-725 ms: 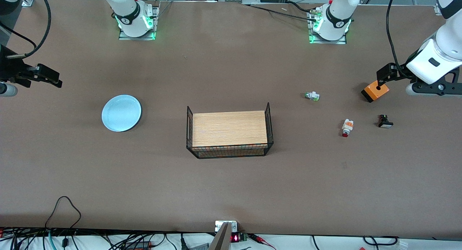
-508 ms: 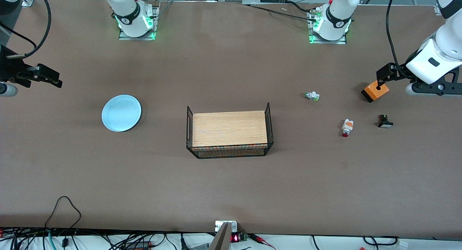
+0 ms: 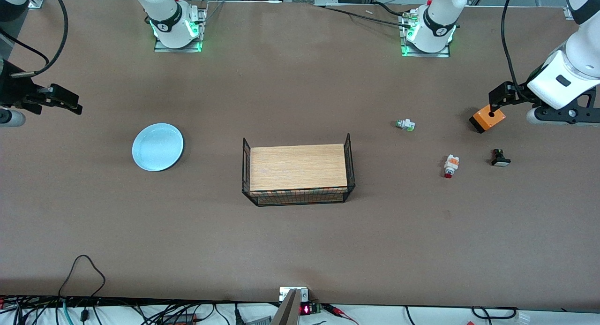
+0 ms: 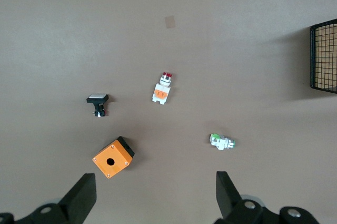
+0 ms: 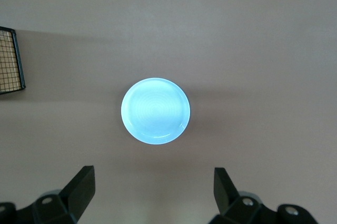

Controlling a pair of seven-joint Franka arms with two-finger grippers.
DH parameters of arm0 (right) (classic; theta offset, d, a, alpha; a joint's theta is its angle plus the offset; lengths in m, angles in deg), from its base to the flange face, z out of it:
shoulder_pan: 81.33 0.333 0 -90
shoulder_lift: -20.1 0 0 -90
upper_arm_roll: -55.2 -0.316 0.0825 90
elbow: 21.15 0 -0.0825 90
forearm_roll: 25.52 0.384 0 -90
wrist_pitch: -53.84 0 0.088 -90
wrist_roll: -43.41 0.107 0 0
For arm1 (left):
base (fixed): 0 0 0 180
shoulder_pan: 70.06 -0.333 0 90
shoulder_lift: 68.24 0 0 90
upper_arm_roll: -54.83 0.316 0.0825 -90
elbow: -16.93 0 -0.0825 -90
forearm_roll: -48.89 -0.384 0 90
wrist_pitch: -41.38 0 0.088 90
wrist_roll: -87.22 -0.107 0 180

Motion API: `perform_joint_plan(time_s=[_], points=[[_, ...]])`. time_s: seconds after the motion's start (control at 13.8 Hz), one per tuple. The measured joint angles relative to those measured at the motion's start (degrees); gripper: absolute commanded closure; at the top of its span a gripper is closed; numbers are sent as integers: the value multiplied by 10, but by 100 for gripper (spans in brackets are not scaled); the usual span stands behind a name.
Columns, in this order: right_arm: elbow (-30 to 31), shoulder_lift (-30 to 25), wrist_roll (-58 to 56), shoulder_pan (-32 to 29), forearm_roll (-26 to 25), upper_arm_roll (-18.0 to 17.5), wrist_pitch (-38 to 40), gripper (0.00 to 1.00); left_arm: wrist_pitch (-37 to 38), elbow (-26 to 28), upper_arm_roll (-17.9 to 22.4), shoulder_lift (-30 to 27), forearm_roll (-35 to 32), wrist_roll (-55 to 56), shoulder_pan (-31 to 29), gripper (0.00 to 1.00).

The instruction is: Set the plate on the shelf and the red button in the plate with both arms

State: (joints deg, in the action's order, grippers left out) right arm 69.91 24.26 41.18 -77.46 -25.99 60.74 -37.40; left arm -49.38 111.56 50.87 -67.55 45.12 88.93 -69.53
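Observation:
The pale light-blue plate (image 3: 158,147) lies flat on the table toward the right arm's end; it also shows in the right wrist view (image 5: 155,110). My right gripper (image 3: 65,102) hangs open and empty in the air beside it, toward the table's end (image 5: 152,187). The red button (image 3: 451,165), white with an orange block and red tip, lies on its side toward the left arm's end (image 4: 162,88). My left gripper (image 3: 500,96) (image 4: 155,195) is open and empty, up over the orange box (image 3: 487,118), apart from the red button.
A black wire basket (image 3: 300,197) with a wooden floor stands mid-table. A green-tipped white button (image 3: 406,124) and a black white-faced button (image 3: 500,158) lie close to the red button. The orange box (image 4: 112,158) has a hole in its top. Cables run along the front edge.
My right gripper has shifted very slightly. The left arm and everything on the table have stayed put.

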Motion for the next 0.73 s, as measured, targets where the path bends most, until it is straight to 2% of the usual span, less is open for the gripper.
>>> perform_joint_plan(time_s=[0.36,0.73], points=[[5,71,0,0,0,0,-50,0,0,0,0,0,0,0,0,0],[9,152,2,-4,0,3,-69,0,0,0,0,0,0,0,0,0]])
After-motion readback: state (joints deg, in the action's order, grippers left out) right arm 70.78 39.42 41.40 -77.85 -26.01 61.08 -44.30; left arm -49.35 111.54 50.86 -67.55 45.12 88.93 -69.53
